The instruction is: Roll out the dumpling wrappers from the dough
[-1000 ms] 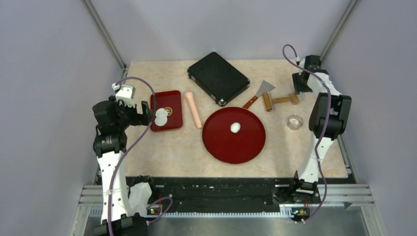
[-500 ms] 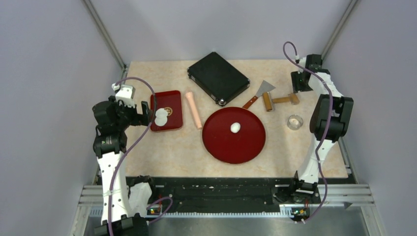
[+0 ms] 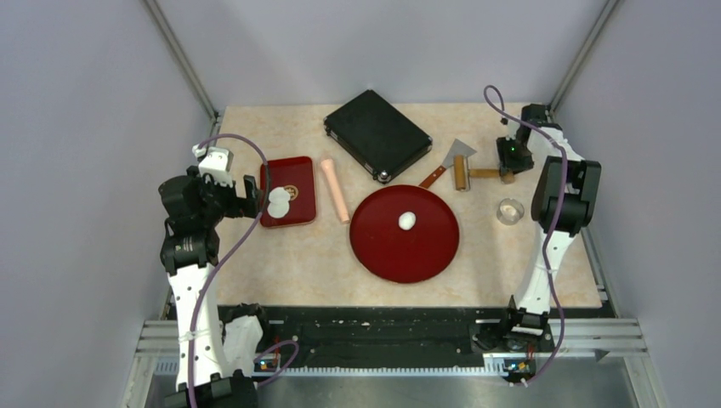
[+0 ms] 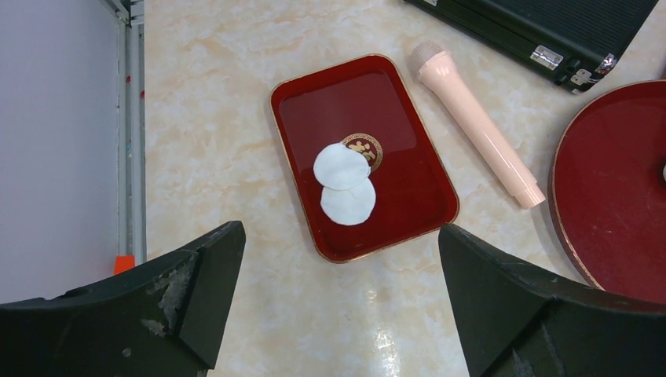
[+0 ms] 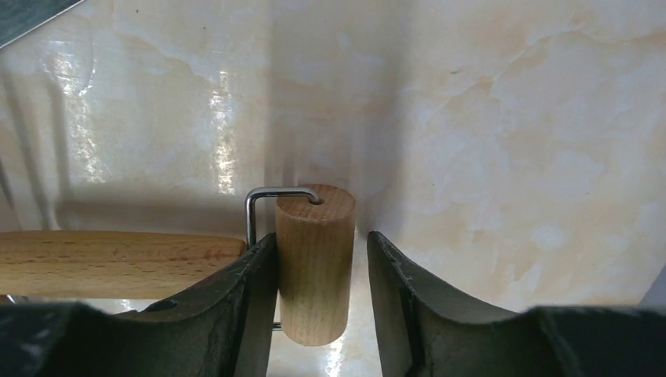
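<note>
Right hand [image 5: 322,251]: my fingers stand either side of the small end drum [image 5: 312,228] of the wooden pastry roller. One finger touches its side and a thin gap shows at the other, so I am not pinching it.
Roller handle [image 5: 118,263]: lies flat on the tabletop [image 3: 298,263], running off to one side of my fingers.
Left hand [image 4: 339,259]: spread wide and holding nothing, hanging above the left edge of the small red tray [image 4: 408,133].
Dumpling wrappers [image 4: 345,184]: two neat white discs, overlapping, lying in that tray.
Dough [image 3: 407,221]: a small white ball resting on the round red plate [image 3: 383,251], well apart from both my hands.
Pink microphone: between the tray and the plate.
Clear ring cutter [image 3: 510,210]: just beside the plate, near my right arm.
Scraper [image 3: 459,153]: beside the roller's large drum.
Black case [image 3: 377,134]: at the far side of the tabletop.
</note>
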Controlling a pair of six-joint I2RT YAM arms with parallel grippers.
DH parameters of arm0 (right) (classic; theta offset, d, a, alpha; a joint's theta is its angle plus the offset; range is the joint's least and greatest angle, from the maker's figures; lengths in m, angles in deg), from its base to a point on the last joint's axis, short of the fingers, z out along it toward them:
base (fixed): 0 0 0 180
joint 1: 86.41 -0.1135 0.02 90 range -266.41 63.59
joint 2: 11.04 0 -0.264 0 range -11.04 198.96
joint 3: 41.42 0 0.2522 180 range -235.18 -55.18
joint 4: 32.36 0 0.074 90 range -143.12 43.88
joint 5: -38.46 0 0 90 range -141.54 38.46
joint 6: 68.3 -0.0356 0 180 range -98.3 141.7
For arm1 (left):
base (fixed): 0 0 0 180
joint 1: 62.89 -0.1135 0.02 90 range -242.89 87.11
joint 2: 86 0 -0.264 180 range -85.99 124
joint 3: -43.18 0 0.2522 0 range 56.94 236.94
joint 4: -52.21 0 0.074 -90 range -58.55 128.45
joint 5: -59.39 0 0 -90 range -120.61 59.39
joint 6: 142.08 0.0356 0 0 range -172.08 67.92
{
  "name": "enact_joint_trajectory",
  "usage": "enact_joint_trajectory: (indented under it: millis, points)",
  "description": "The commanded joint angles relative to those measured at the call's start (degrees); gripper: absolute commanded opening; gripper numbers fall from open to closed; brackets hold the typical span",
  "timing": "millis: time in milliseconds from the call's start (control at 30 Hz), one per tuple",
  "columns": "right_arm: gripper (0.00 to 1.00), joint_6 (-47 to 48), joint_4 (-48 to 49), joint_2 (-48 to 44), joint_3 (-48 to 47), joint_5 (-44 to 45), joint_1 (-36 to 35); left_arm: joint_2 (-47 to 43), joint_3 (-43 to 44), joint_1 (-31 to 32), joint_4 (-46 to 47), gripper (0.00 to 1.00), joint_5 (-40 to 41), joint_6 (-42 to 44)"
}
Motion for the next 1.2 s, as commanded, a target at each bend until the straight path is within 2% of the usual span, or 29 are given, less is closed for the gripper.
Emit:
enact_joint_trajectory:
  millis: [0,67,100,167,300,400,500,700,933,1167]
  points:
    - [0.37,-1.0,-2.8,2.9,-2.0,-1.2,-0.3,-1.0,0.0,-0.5,1.7,0.99,-1.4,-0.2]
    - [0.10,-1.1,-3.1,3.0,-2.2,-1.7,-0.2,-1.0,0.0,-0.5,1.7,0.99,-1.5,-0.3]
    - [0.00,-1.4,-3.1,2.8,-2.2,-1.9,-0.2,-1.1,0.0,-0.5,1.7,0.99,-1.5,-0.2]
    - [0.00,-1.8,-2.3,1.2,-1.7,-1.6,-0.3,-1.2,0.1,-0.6,1.7,0.99,-1.7,-0.4]
    - [0.00,-0.8,3.7,-8.8,2.5,-1.2,-0.6,-0.4,1.4,-0.4,1.8,0.99,-3.3,-1.0]
    - [0.00,-0.5,6.3,-18.2,4.3,-1.2,-1.5,1.9,4.9,0.5,1.7,0.99,-4.4,-1.0]
    - [0.00,-0.7,6.6,-26.9,4.4,-2.1,-3.2,5.7,10.9,4.1,0.5,0.99,-4.3,0.7]
    - [0.00,-1.7,5.6,-41.4,6.3,-8.7,-7.9,15.3,27.7,22.3,-1.7,0.99,2.6,3.7]
    - [0.00,-2.8,6.8,-53.2,13.6,-22.0,-13.3,29.8,45.3,38.5,-1.4,0.99,-5.9,-1.8]
    - [0.00,-3.7,8.5,-59.8,21.8,-30.8,-14.5,39.8,52.0,51.7,-3.5,0.99,-9.3,-4.7]
